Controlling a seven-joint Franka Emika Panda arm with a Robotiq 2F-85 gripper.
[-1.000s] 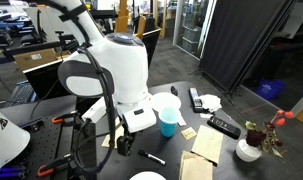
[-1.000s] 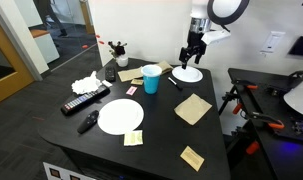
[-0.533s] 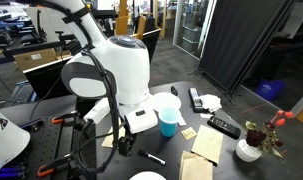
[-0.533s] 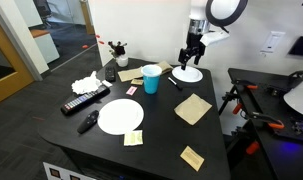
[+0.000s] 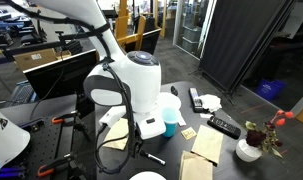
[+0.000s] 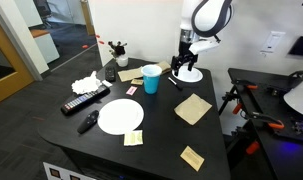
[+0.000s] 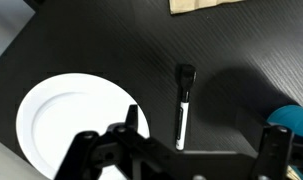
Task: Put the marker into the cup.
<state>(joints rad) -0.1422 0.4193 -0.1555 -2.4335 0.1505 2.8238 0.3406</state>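
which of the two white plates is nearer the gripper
The plate beside the marker, almost under the open gripper; the marker lies just off its rim. The other plate lies mid-table by a remote, well away.

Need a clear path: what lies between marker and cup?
Nothing; in the wrist view only bare table separates marker and cup.

On the black table [image 6: 161, 130]:

Plates: two, a large plate [image 6: 119, 116] toward the front edge and a small plate [image 6: 195, 76] near the back edge.

Cups: one, a blue cup [image 6: 151, 78].

Markers: one, a black marker [image 7: 181, 105].

Remotes: three, a long remote [image 6: 84, 102], a short remote [image 6: 87, 122], and a back remote.

Brown paper squares: four, a big square [image 6: 193, 108], a front square [image 6: 192, 157], a square beside the large plate [image 6: 133, 138], and a back square [image 6: 129, 75].

Crumpled tissues: one, a white tissue [image 6: 88, 84].

Flower vases: one, a vase [image 5: 249, 150].
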